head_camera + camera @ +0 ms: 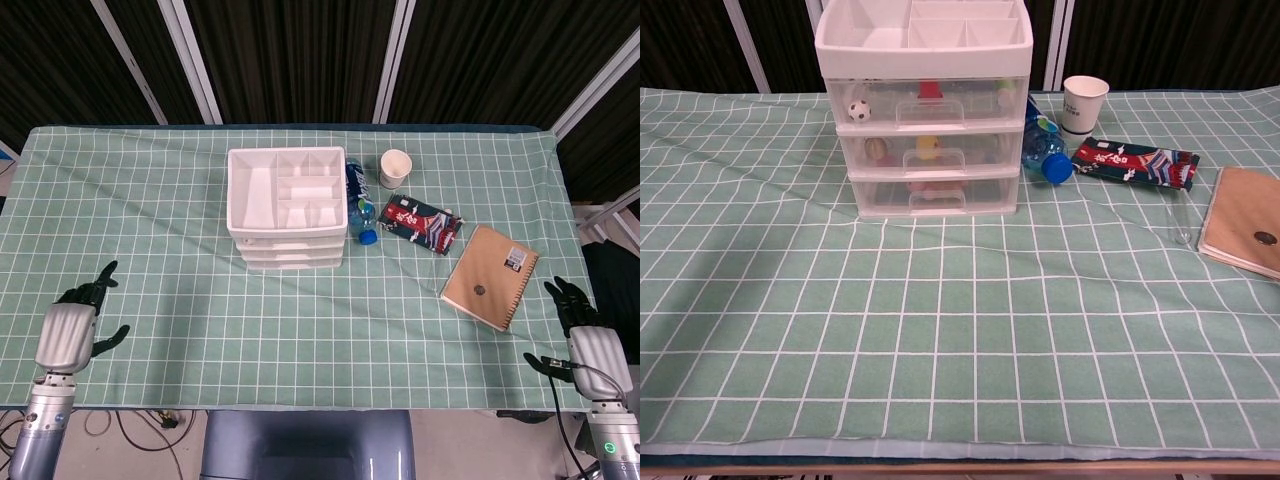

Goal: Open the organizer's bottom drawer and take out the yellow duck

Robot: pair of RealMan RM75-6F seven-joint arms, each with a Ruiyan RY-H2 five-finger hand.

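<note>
The white three-drawer organizer [288, 210] [925, 110] stands at the table's middle back, all its drawers pushed in. Through the clear fronts in the chest view, a yellow object [927, 148] shows in the middle drawer and pinkish items [925, 186] in the bottom drawer [935, 193]; no duck shape is plain. My left hand [70, 328] is at the front left edge of the table, fingers apart, holding nothing. My right hand [588, 335] is at the front right edge, also empty with fingers spread. Both are far from the organizer and out of the chest view.
Right of the organizer lie a blue bottle [359, 200], a paper cup [395, 167], a dark red-patterned packet [422, 224] and a brown spiral notebook [490, 276]. A green checked cloth [300, 320] covers the table.
</note>
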